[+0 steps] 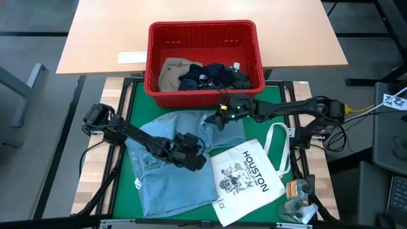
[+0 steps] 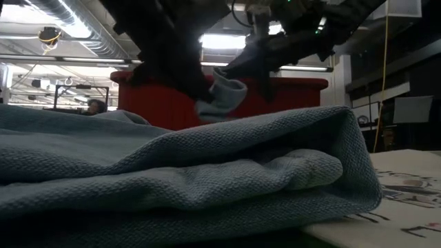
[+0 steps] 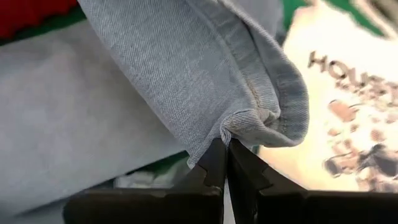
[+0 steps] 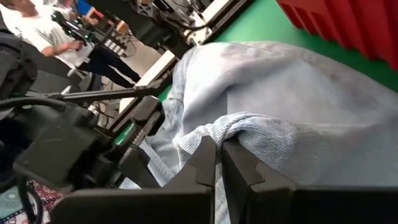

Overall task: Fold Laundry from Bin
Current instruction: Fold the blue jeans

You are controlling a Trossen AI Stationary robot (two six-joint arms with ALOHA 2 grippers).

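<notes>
Jeans [image 1: 172, 172] run lengthwise down the frame's centre, left gripper [image 1: 191, 156] and right gripper [image 1: 222, 117] both pinching their right-hand edge.

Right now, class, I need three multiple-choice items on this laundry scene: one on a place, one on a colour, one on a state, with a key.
1. Where does the white tote bag lie?
A. In the bin
B. On the green mat, beside the denim garment
C. On the wooden table

2. What colour is the bin?
A. Red
B. Blue
C. Grey

3. How is the left gripper?
A. Open, empty
B. Shut on the denim garment
C. Resting in the bin

Key: 1 B, the high view shows it there; 2 A, its walls are red; 3 B, its fingers pinch a denim hem.
</notes>
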